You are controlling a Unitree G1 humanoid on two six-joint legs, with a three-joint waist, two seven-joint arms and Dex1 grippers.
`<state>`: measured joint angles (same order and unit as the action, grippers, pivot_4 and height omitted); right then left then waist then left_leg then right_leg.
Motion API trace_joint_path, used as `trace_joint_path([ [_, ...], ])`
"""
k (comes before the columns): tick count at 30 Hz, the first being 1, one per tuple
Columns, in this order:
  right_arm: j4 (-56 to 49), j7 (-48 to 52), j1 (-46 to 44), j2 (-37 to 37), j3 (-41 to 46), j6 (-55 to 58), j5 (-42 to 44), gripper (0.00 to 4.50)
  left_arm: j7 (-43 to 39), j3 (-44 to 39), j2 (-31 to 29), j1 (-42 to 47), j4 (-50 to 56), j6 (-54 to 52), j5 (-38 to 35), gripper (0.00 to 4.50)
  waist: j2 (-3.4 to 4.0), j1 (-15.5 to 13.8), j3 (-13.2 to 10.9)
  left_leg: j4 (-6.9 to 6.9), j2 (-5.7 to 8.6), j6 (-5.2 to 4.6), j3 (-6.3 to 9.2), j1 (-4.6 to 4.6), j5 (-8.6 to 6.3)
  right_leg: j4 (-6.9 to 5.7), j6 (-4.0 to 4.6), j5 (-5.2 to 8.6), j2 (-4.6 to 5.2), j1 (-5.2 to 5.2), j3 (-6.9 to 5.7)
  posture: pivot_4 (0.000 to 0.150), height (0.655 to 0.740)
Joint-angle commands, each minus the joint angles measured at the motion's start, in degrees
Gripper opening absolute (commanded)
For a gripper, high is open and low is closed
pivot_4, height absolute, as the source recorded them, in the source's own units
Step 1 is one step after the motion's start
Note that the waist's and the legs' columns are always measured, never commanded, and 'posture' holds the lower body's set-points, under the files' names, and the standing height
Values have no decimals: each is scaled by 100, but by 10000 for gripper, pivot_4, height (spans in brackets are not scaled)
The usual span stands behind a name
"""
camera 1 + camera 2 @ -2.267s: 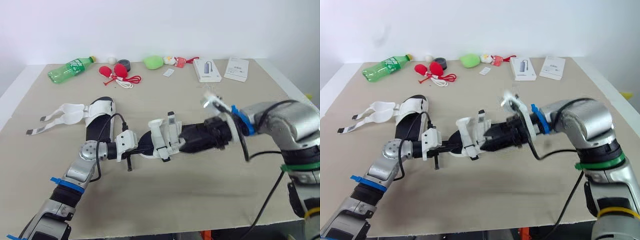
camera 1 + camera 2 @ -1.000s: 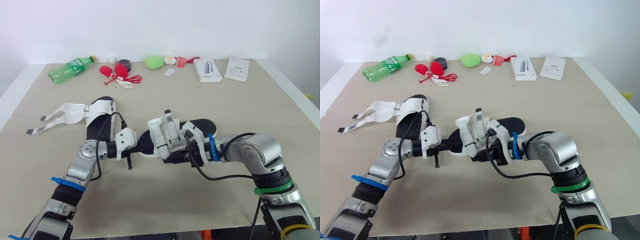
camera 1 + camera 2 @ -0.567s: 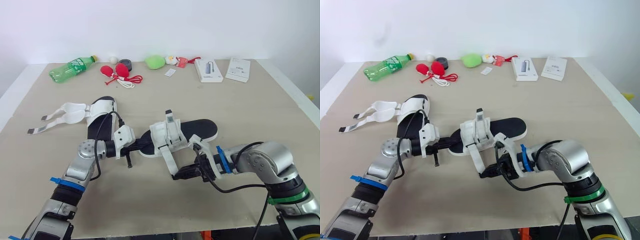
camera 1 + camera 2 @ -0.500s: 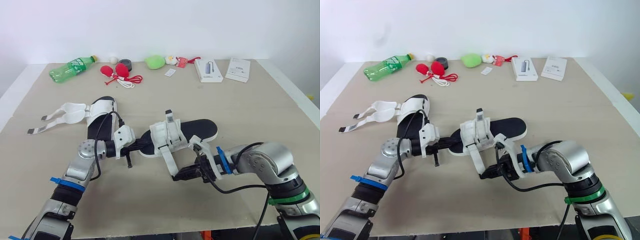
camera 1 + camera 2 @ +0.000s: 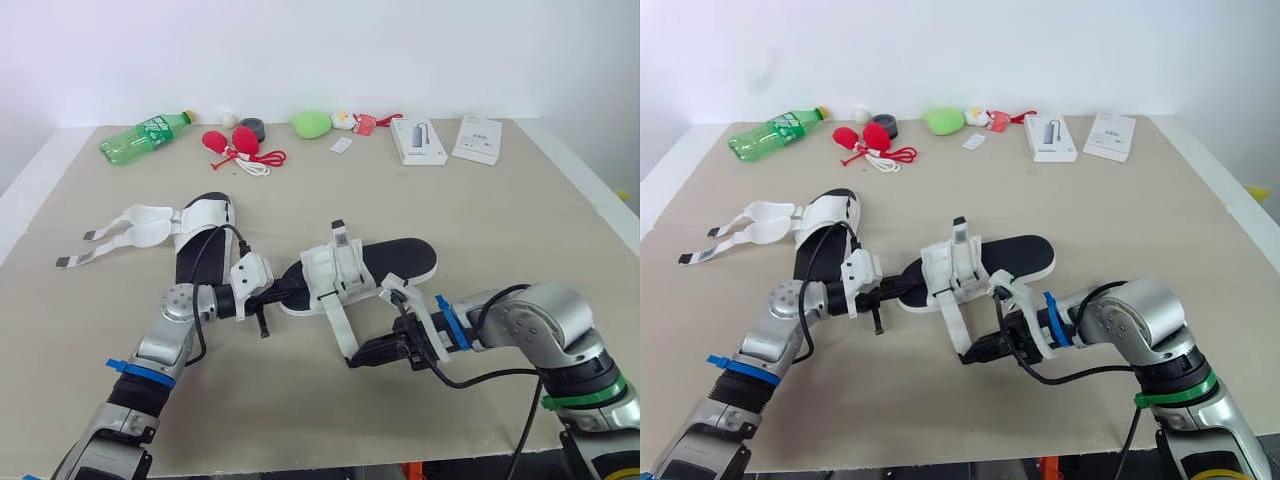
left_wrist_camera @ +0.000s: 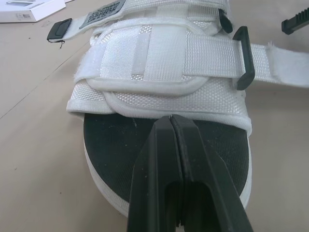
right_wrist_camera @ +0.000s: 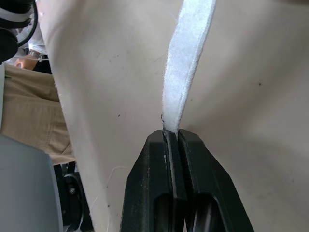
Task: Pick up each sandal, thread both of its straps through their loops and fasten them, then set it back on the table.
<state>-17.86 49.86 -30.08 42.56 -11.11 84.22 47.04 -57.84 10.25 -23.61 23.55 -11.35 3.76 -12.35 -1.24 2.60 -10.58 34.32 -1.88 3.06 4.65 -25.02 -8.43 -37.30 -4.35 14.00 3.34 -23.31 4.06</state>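
One black-soled sandal with white straps lies at the table's middle. My left gripper is shut, its tips resting on the black footbed at the toe end, just short of the white straps. My right gripper is shut on the end of a long white strap, which runs from the sandal toward the table's front; the strap rises straight from between the fingers. A second sandal lies to the left with its loose straps spread out on the table.
Along the far edge lie a green bottle, red items with a cord, a green lump and two white boxes. The table's front edge runs close below my arms.
Over the last second my right gripper drew the strap out of the sandal's straps toward the table's front; in the last half second it barely moved. The left gripper kept its place.
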Motion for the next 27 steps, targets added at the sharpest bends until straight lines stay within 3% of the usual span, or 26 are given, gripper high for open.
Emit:
trace_joint_path([
  [1, -280, 189, 24, 175, -57, 67, 214, 496, -3, 9, -30, -85, -4, 23, 79, 0, 0, 0, 0, 0, 0, 0, 0, 0, 0, 0, 0, 0, 0, 0, 0, 1500, 7400],
  [6, -325, 206, -15, 249, -98, -114, 156, 496, -53, 48, -83, -60, -27, 121, 158, 0, 0, -1, 0, 0, 0, 0, 0, -1, 0, 2, -1, 0, 0, 0, 0, 1500, 7400],
  [10, -775, 1346, -75, 1218, -585, -1187, -213, 11652, -134, 105, -120, -25, -93, 241, 248, 0, 1, -1, -1, 1, 1, 0, 0, -3, 0, 2, -2, -1, 1, -1, 0, 1500, 7400],
  [11, -826, 1640, -67, 1478, -714, -1681, -498, 16686, -144, 111, -119, -17, -103, 251, 252, 0, 9, -4, -4, 2, 1, 1, 0, -4, -1, 3, -2, 0, 2, -3, -1, 1500, 7400],
  [15, -204, 2770, -203, 2034, -956, -4736, -2074, 30426, -210, 123, -113, 60, -207, 322, 272, 0, 4, 1, 0, 3, 2, 4, -3, -2, -3, 7, -4, 1, 5, -2, -1, 1500, 7400],
  [18, 558, 3276, -377, 1622, -621, -7043, -2570, 42033, -243, 124, -98, 122, -284, 368, 289, 0, 4, 9, 0, 11, 1, 8, -15, 2, -1, 11, 11, 1, 7, -2, 2, 1500, 7400],
  [21, 1379, 3263, -713, 818, -336, -9233, -2930, 42033, -256, 116, -83, 165, -329, 398, 294, 0, -4, 26, 2, 12, -4, 10, -18, 11, 0, 12, 3, -11, 3, 6, 2, 1500, 7400],
  [27, 3970, 2901, -1384, -449, -379, -15518, -3996, 42033, -233, 52, -48, 144, -252, 389, 215, 0, -4, 12, 1, 4, -3, 34, -19, 12, 15, 17, -18, -26, 4, 11, 5, 1500, 7400],
])
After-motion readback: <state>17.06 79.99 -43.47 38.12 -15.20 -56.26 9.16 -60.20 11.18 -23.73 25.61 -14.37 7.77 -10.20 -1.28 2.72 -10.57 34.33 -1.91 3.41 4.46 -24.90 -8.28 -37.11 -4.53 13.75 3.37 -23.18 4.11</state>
